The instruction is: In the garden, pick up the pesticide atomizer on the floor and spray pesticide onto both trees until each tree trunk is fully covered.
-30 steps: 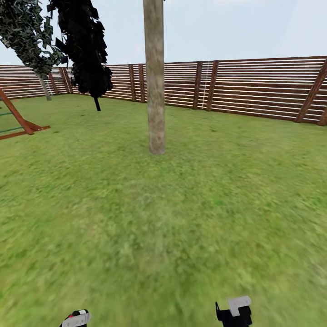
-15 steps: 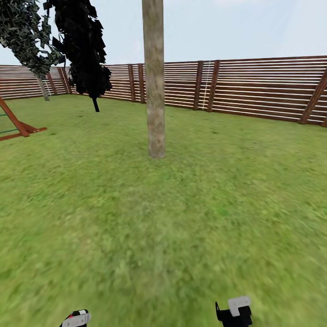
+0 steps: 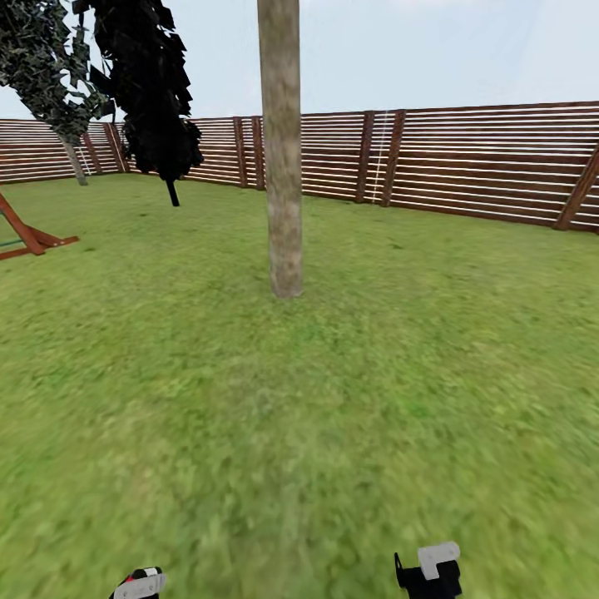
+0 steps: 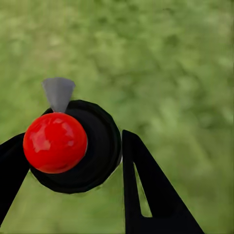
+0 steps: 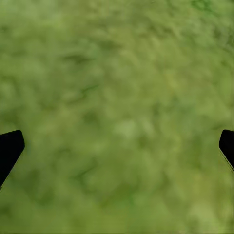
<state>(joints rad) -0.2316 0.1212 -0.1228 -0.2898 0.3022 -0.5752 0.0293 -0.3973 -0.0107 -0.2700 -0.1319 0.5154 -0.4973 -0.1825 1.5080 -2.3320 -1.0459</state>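
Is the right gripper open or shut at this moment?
Open. In the right wrist view its two black fingertips stand far apart at opposite edges, with only green lawn between them.

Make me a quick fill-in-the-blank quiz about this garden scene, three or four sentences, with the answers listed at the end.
1. The left claw is shut on the pesticide atomizer, whose round top is colored ____.
2. The right claw is open, and beneath it lies nothing but ____.
3. The pale tree trunk straight ahead stands on the ____.
4. Behind the trunk runs a brown slatted wooden ____.

Answers: red; grass; lawn; fence
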